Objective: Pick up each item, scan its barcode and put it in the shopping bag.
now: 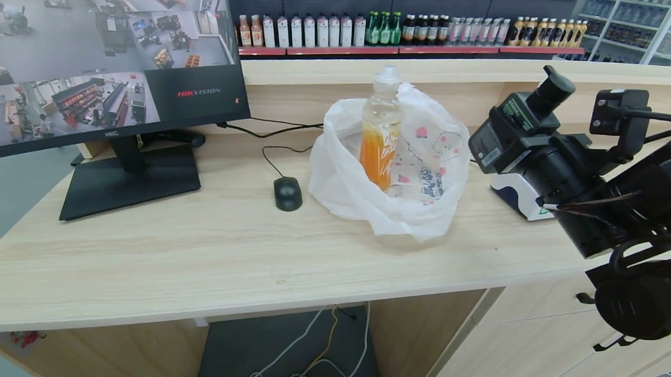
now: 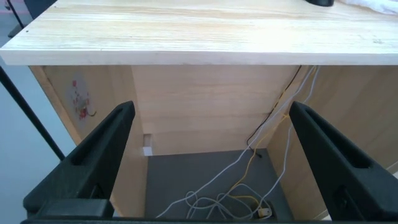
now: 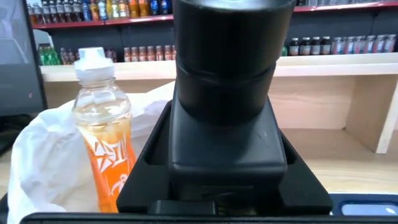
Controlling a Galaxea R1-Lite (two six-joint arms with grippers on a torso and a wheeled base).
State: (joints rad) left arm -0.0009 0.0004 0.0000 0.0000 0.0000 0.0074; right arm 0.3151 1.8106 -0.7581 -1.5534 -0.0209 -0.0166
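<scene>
A clear bottle [image 1: 380,135] with an orange label and white cap stands upright inside the white shopping bag [image 1: 424,208] at the middle of the wooden counter [image 1: 199,250]. The bottle [image 3: 102,143] also rises out of the bag [image 3: 37,162] in the right wrist view. To the bag's right, my right gripper [image 1: 529,156] is shut on a black barcode scanner [image 1: 510,127], held high above the counter; the scanner [image 3: 221,93] hides the fingers. My left gripper [image 2: 211,162] is open and empty in front of the counter, above the level of its top.
A monitor [image 1: 94,63] on a black stand occupies the left back, with a black mouse [image 1: 287,193] beside the bag. A white and blue scanner cradle [image 1: 522,198] sits under the scanner. A raised ledge runs behind. Cables [image 2: 249,180] hang under the counter.
</scene>
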